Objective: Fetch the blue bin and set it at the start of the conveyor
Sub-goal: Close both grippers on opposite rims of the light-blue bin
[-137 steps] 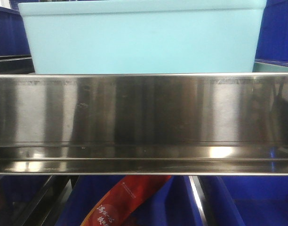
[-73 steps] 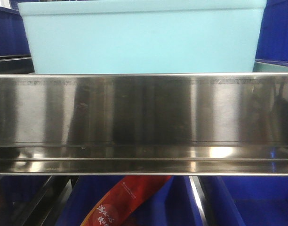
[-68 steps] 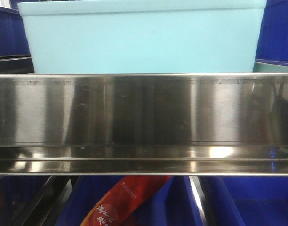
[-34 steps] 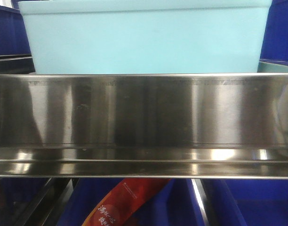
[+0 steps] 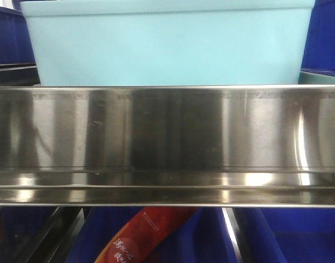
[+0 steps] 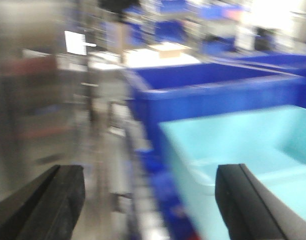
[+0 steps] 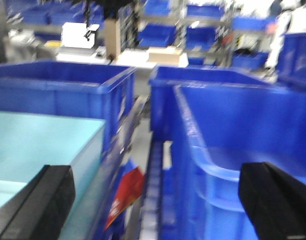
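The blue bin (image 5: pixel 167 46) sits behind the stainless-steel shelf rail (image 5: pixel 167 131), between dark blue crates (image 7: pixel 58 95). Both spread wide and empty, the left gripper (image 6: pixel 150 200) and the right gripper (image 7: pixel 158 205) hang at its opposite ends, likely to lift it from both sides.

Bin (image 5: pixel 167 46) just behind the shelf rail (image 5: pixel 167 131), crates (image 5: pixel 9 38) at both its sides, a packet (image 5: pixel 145 235) below the rail.
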Motion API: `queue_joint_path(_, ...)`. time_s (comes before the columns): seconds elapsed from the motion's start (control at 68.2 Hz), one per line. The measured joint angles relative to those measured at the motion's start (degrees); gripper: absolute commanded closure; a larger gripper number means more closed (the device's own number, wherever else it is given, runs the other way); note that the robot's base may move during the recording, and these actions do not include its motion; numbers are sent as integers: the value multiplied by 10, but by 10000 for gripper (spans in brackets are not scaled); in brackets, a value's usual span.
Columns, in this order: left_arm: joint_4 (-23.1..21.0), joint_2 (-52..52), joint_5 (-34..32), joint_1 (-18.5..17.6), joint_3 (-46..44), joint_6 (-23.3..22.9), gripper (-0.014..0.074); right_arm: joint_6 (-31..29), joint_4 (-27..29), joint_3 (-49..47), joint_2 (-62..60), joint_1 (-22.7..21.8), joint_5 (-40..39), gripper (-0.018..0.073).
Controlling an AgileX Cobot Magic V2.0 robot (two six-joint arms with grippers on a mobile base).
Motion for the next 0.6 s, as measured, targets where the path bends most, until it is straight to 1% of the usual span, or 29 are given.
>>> queue_joint_path(0.117,0,90,24,-89,-52,1,159,-1,8,-51,74,41,28,-10)
queue_joint_path(0.132,0,96,25,-94,-59,1,164,-1,10,-57,83,46,33,-10)
queue_joint_path(0.176,0,135,38,-124,-85,1,172,-1,10,-76,109,63,44,-10)
queue_joint_path(0.279,-3,222,76,-155,-156,0,185,-1,12,-130,178,90,74,-10)
queue_joint_path(0.322,-6,269,102,-158,-200,-5,185,-1,13,-164,217,98,97,-10)
queue_joint_path(0.425,-8,358,162,-155,-291,-36,185,8,15,-246,295,102,155,-10)
queue_joint_path(0.484,-8,397,192,-144,-347,-50,185,21,15,-291,334,103,189,-10)
queue_joint_path(0.601,-8,476,264,-118,-446,-58,185,58,8,-401,419,103,263,10)
